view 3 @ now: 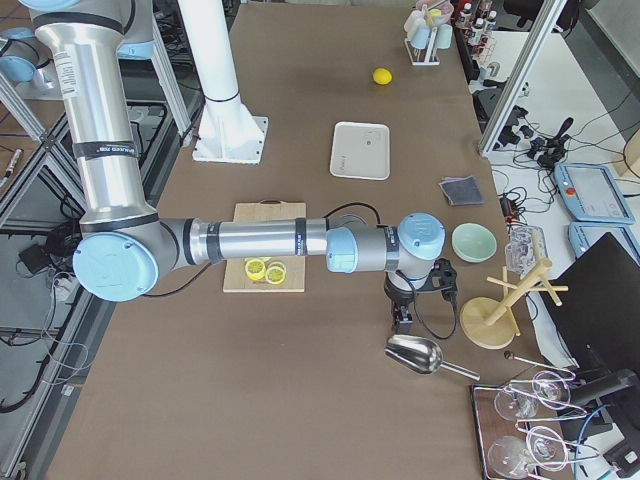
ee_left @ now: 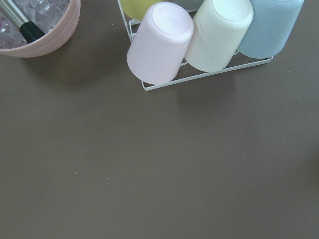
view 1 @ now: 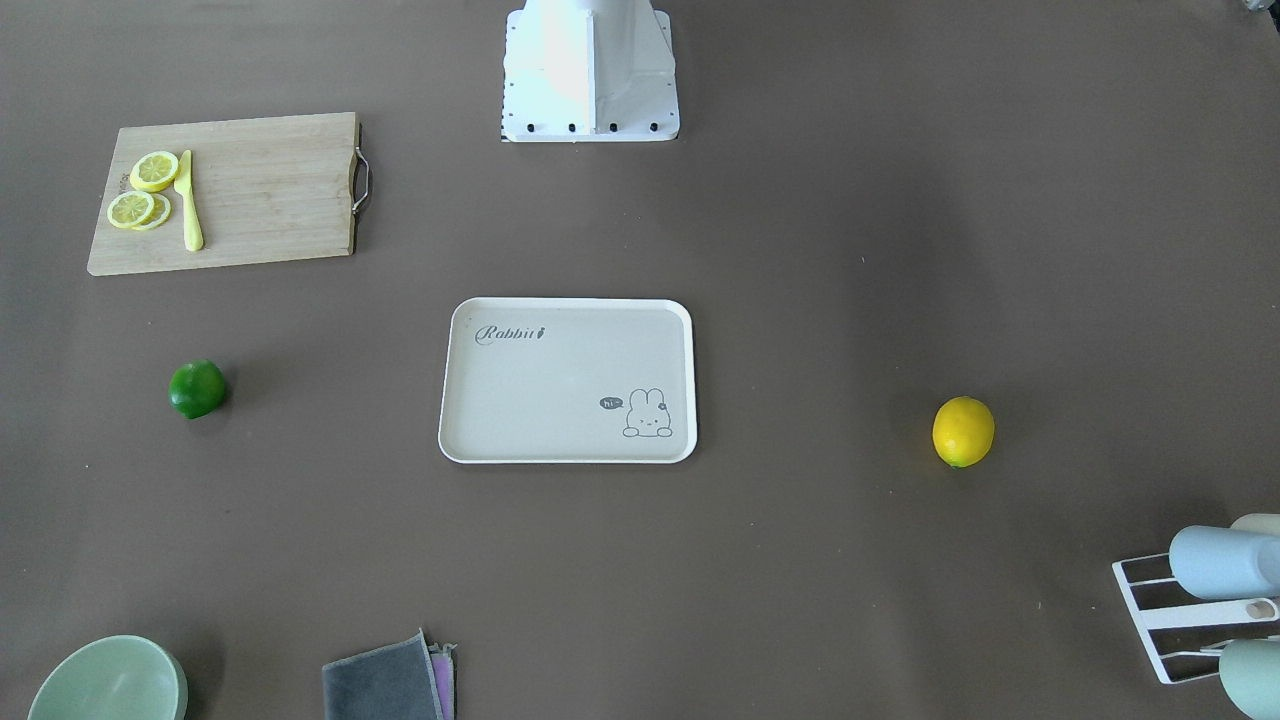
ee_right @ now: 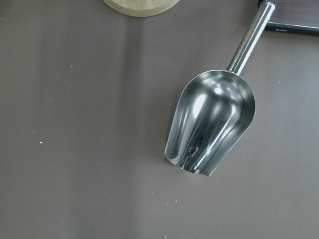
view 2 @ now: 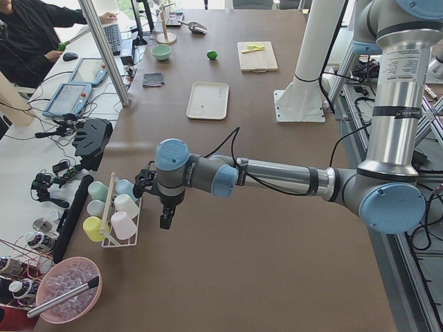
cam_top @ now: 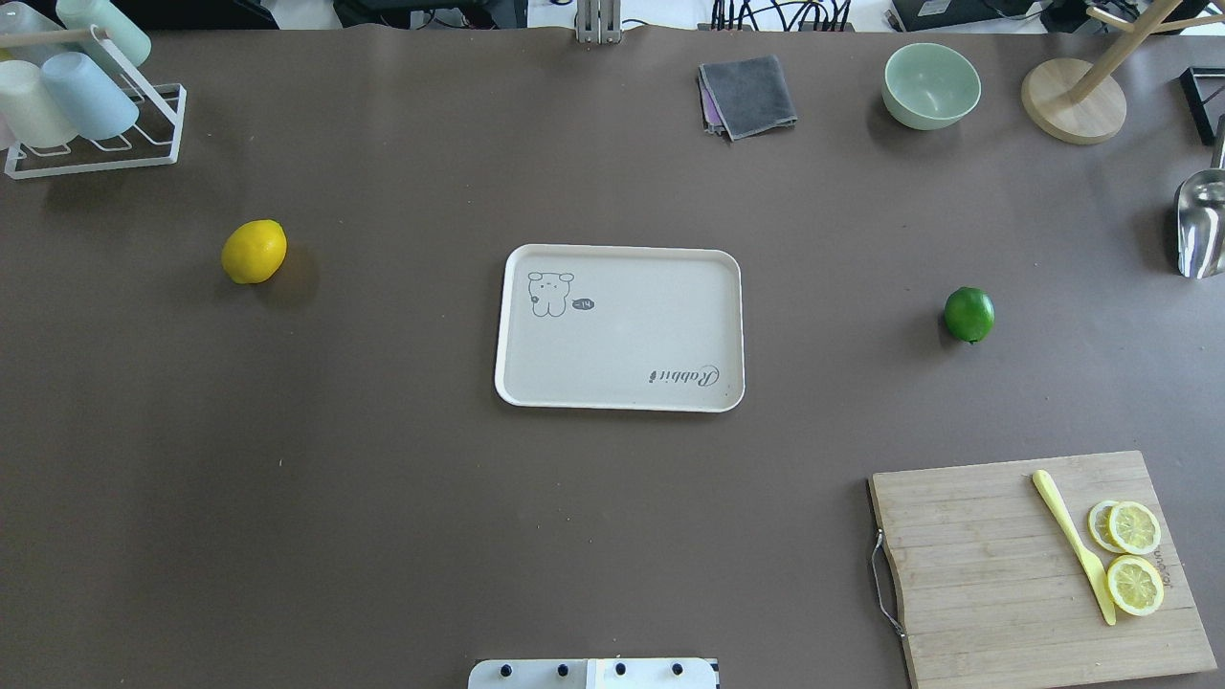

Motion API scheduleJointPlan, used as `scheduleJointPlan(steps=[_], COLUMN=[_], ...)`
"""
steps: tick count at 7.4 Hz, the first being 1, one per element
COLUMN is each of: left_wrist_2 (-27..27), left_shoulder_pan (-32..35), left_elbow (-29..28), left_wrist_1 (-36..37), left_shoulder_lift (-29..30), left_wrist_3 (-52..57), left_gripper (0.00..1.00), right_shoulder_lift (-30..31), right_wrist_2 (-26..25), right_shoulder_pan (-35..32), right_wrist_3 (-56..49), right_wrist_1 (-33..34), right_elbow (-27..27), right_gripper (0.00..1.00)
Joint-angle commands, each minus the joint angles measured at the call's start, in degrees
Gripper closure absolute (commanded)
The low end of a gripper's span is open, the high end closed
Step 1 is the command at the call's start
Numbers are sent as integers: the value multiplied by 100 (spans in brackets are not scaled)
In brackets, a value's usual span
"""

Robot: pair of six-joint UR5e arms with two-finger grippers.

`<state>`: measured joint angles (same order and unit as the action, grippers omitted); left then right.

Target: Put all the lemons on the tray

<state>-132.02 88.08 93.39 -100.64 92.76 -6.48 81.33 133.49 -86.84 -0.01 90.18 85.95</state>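
Nothing is picked up yet: the yellow lemon (cam_top: 254, 252) lies far from the left claw (view 2: 166, 220), the green lemon (cam_top: 968, 314) far from the right claw (view 3: 403, 322), both off the tray (cam_top: 622, 330), so next a claw must reach its lemon, and I cannot tell if either claw is open.

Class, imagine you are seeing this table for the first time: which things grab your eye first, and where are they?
The cream tray lies empty at the middle of the table. The yellow lemon sits well off to the robot's left of it and the green lemon to its right, both on bare table. Bright lemon slices lie on the cutting board.
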Motion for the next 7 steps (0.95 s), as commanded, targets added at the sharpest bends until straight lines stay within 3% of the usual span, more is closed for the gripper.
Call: scheduleJointPlan(steps=[1,3,4,5,7], left_wrist_2=[-8,-25,-17,-17,-17], left_shoulder_pan=[-1,-1,-1,-1,-10], left_elbow=[-14,12,56,4,-5], left_wrist_1=[-52,-61,-78,-174,-184], left_shoulder_lift=[-4,-4,14,75,154], left_wrist_3=[-2,-2,15,-11,-160], left_gripper=[2,2,2,2,2], right_shoulder_lift=[-12,-82,-221,-223,-205], right_wrist_2=[11,-233,-740,-745,-491], right_shoulder_pan=[0,383,622,1033,1160], right_wrist_3=[1,-25,-95,0,584], right_wrist_1=[0,0,0,-9,-35], right_elbow=[53,726,1000,1263,1136], right_gripper=[0,0,0,0,0])
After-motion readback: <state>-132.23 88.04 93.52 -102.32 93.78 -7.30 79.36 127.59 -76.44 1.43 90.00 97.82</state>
